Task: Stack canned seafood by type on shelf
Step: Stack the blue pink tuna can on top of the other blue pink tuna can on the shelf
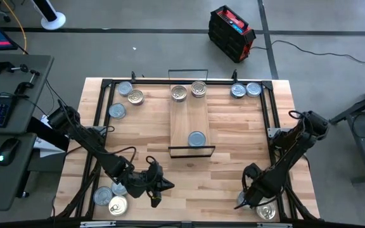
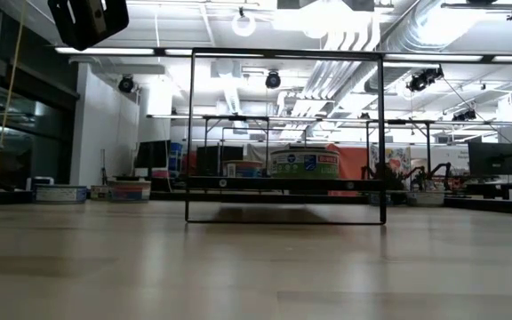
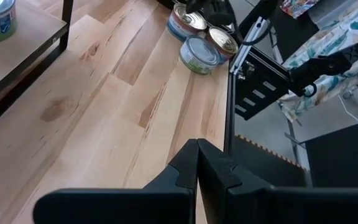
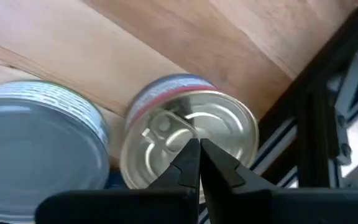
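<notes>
On the desk (image 1: 233,158), the tins lie in small groups around the shelf (image 1: 189,123), which stands at the middle with three tins already on its plank: two ring-pull tins (image 1: 179,94) at the far end and one pale-topped tin (image 1: 196,139) at the near end. Counted from above: three at the far left, two at the far right, three visible by the left tool (image 1: 159,190), at least two by the right tool (image 1: 246,201), though the arms may hide more. Each tin is judged rigid, compact, fairly heavy for its size and smooth-walled, so it may slip; grip across the side wall, not the lid. Both tools are clenched and hold nothing. The right tool hovers directly over a ring-pull tin (image 4: 188,146) at the near right corner.
</notes>
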Tool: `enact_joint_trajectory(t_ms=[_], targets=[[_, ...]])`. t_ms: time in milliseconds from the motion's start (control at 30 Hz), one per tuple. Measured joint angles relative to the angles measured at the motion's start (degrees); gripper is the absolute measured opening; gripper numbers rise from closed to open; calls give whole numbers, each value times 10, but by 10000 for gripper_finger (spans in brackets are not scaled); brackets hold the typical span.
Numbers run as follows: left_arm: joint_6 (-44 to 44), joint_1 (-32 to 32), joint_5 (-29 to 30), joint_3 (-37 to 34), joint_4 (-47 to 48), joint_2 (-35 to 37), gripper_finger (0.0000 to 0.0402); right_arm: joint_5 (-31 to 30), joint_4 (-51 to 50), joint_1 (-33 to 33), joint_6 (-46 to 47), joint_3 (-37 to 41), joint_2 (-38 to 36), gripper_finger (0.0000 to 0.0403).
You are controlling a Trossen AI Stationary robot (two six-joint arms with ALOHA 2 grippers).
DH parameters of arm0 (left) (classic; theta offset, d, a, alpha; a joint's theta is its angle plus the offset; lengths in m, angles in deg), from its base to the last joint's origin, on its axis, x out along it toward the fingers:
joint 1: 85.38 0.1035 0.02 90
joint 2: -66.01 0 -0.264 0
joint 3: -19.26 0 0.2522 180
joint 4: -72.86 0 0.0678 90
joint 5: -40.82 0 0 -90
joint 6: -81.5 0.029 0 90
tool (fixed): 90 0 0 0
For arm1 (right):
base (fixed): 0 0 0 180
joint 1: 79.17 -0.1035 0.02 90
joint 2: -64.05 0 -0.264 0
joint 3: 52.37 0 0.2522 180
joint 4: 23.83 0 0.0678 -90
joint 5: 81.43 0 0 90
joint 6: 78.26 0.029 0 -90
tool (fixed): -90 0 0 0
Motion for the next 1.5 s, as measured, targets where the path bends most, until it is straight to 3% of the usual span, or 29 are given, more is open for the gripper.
enact_joint_trajectory(t_ms=[367, 667, 1033, 1267, 1500], targets=[[12, -4, 0, 0, 5, 0, 0, -5, 31, 36, -20, 40, -3, 0], [51, 3, -14, 0, 48, 36, 0, -137, 53, 107, -81, 18, -1, 0], [14, -38, -14, 0, 108, 58, 0, -202, 218, 124, -92, 18, 3, 0], [-20, -74, 35, 0, 115, 57, 0, -204, 353, 119, -98, 5, 65, 0], [-34, -76, 47, 0, 67, 7, 0, -258, 362, 139, -195, -122, 168, 0]])
